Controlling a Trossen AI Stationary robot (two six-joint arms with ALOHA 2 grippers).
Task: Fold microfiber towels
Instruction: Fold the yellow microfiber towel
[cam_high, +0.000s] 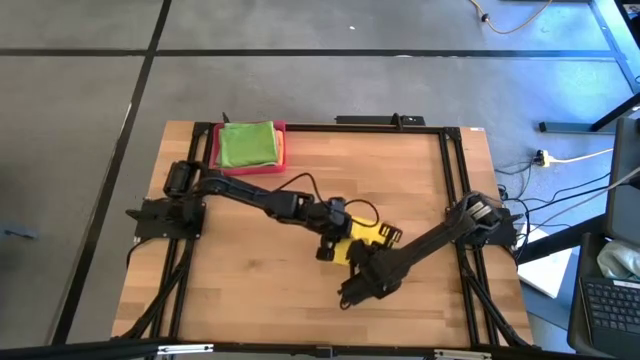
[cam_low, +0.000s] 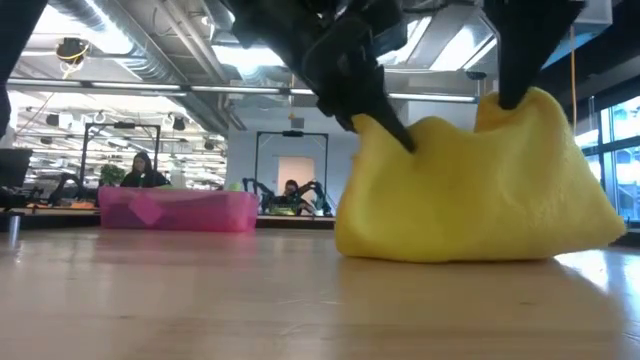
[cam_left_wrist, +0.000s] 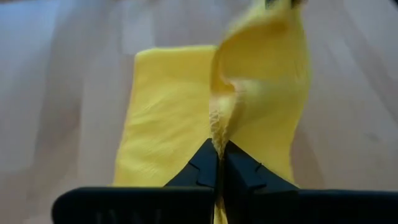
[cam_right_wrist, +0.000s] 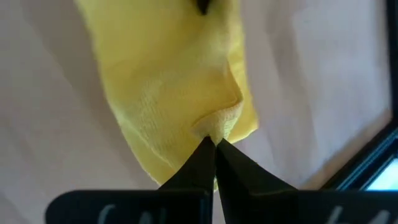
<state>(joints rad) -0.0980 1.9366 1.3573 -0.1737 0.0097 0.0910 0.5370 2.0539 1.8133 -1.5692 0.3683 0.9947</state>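
Observation:
A yellow microfiber towel (cam_high: 368, 233) lies bunched near the table's middle, its lower part on the wood (cam_low: 470, 245) and its top raised in two peaks. My left gripper (cam_high: 335, 243) is shut on the left peak and my right gripper (cam_high: 362, 268) is shut on the right peak. A bright green towel (cam_high: 247, 144) lies folded on the pink-red tray (cam_high: 283, 128) at the far left. The edge of an orange towel shows under it. My left gripper pinches a gathered edge of the yellow towel (cam_left_wrist: 217, 134) between its two fingertips, slanting down from above (cam_low: 398, 135). The cloth there is lifted and rumpled, and the rest drapes down to the table. My right gripper pinches a small puckered fold of the yellow towel (cam_right_wrist: 216, 129) between its fingertips, coming from above (cam_low: 503, 100). That part is lifted into a peak; the cloth below hangs slack onto the table.
The pink-red tray (cam_low: 175, 210) stands at the far left edge. A black frame (cam_high: 450, 180) runs along the table's sides. Bare wood lies to the left and right of the yellow towel. People sit at desks in the room beyond.

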